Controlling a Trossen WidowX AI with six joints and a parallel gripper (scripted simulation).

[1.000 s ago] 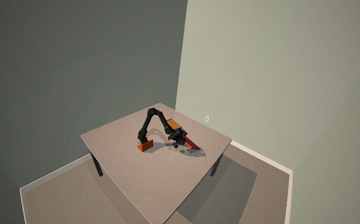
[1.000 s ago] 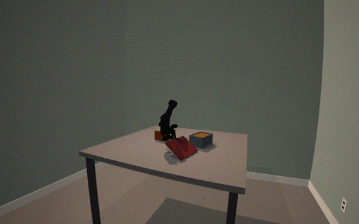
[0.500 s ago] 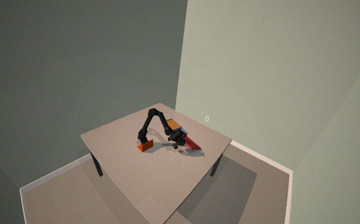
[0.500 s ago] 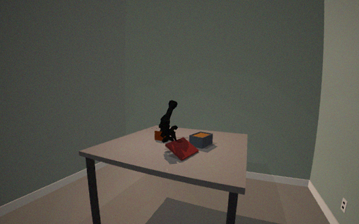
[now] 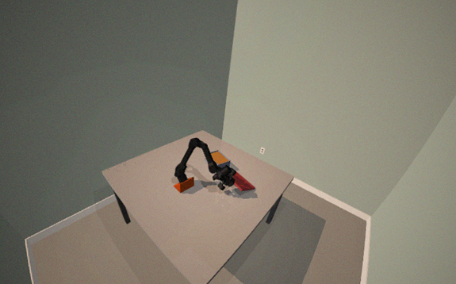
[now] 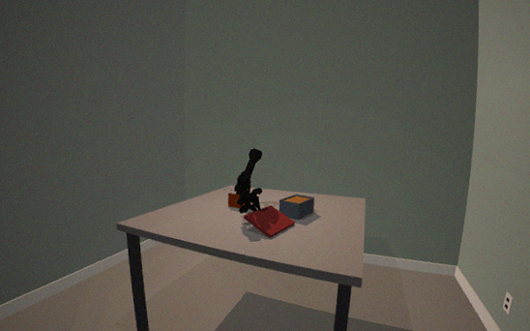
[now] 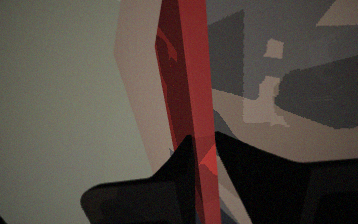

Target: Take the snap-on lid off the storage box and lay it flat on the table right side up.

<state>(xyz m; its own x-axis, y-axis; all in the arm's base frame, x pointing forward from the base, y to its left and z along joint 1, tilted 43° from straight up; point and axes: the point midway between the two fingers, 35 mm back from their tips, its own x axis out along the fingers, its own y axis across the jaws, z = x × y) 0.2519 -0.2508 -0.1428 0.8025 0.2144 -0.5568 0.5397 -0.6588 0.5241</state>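
Observation:
The red lid [image 5: 243, 182] [image 6: 269, 220] [image 7: 187, 95] is off the box and slants low over the table, its far edge down near the top, beside the box. My gripper [image 5: 230, 177] [image 6: 253, 209] [image 7: 202, 137] is shut on the lid's edge; in the wrist view the lid runs edge-on between the black fingers. The blue-grey storage box [image 5: 222, 160] [image 6: 297, 206] stands open on the table [image 5: 203, 239] [image 6: 193, 217], showing an orange inside, just behind the lid.
The arm's orange base [image 5: 184, 184] [image 6: 234, 200] sits on the table to the left of the lid. The table's edges are a short way beyond the lid. Walls stand close behind the table.

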